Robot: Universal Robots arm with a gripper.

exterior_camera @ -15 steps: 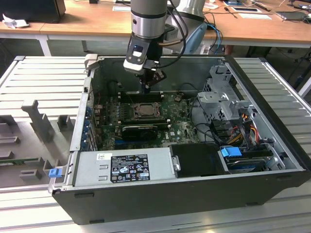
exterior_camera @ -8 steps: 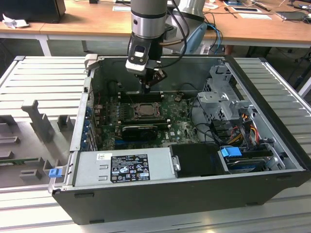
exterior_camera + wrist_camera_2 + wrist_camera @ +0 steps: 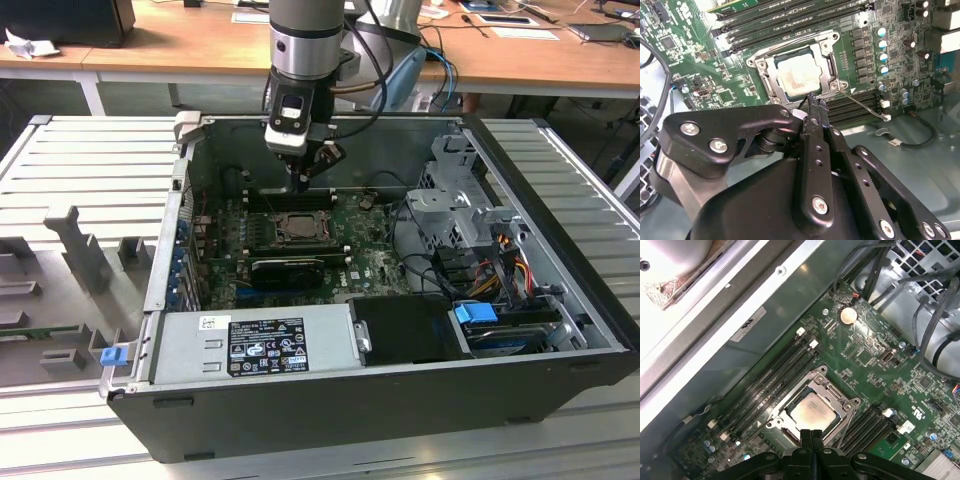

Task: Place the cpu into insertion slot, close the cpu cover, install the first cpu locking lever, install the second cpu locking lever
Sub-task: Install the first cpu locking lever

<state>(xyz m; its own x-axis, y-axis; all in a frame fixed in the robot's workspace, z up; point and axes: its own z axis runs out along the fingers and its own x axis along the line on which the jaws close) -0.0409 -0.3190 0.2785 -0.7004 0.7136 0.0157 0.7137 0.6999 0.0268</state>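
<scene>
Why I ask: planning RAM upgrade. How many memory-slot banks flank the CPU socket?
2. One bank lies between the insertion slot and the case wall; the other bank on its opposite side, partly hidden by the gripper.

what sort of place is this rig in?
Probably a robotics lab or workshop: an open desktop computer case lies on a slatted metal table, a robot arm reaches into it, and wooden desks stand behind.

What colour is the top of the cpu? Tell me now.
Pale silvery-grey metal; the cpu shows best in the first wrist view.
</scene>
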